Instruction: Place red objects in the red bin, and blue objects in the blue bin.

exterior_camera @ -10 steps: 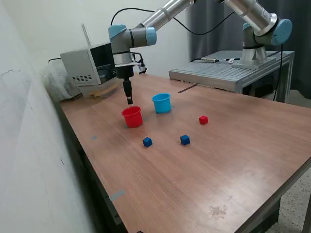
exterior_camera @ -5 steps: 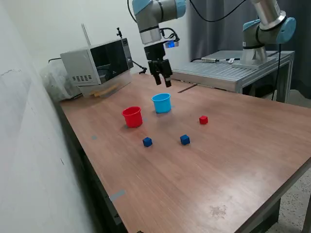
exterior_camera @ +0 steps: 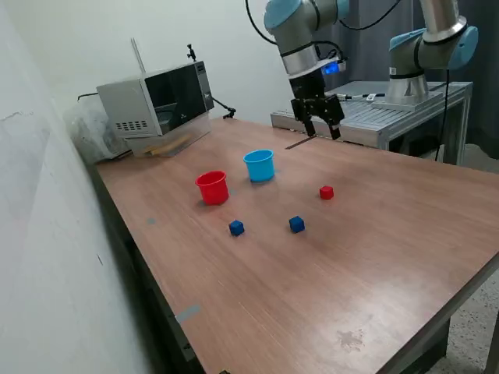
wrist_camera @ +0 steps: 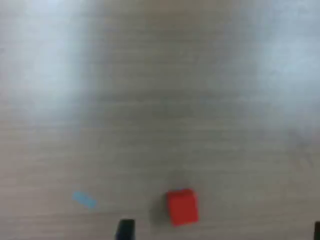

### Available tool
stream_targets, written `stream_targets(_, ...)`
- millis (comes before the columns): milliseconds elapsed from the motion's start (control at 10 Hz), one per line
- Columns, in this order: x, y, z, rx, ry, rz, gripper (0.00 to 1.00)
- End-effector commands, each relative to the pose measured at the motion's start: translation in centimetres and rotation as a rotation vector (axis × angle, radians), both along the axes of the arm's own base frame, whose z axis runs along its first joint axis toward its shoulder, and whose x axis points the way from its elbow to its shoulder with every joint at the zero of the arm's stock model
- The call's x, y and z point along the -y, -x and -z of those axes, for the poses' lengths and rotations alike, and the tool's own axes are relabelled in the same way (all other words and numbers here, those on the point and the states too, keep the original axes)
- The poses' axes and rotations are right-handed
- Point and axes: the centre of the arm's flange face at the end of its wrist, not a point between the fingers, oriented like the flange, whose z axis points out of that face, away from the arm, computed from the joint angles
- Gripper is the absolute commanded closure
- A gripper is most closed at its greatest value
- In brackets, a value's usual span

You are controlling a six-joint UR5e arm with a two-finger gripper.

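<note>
My wrist view is blurred throughout; the red cube (wrist_camera: 182,206) shows only soft edges. One dark fingertip (wrist_camera: 124,230) is cut off by the picture's edge. I cannot see inside the red cup (exterior_camera: 212,187).

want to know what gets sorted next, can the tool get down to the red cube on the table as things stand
Probably yes. The tool hangs open above the table, and the red cube sits alone on bare wood, apart from the blue cup and the blue cubes. Nothing stands between them.
</note>
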Motion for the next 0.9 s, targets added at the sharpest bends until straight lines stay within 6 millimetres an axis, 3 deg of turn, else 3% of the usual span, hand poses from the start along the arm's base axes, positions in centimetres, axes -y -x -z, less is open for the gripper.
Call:
stream_targets(0, 3.2, -1.9, 2.2, -0.056, 0.001, -0.036, 0.00)
stream_targets(400, 2.7, 0.3, 6.7, -0.089, 0.004, -0.029, 0.00)
stream_targets(800, 2.5, 1.0, 11.7, -0.077, -0.003, -0.028, 0.00)
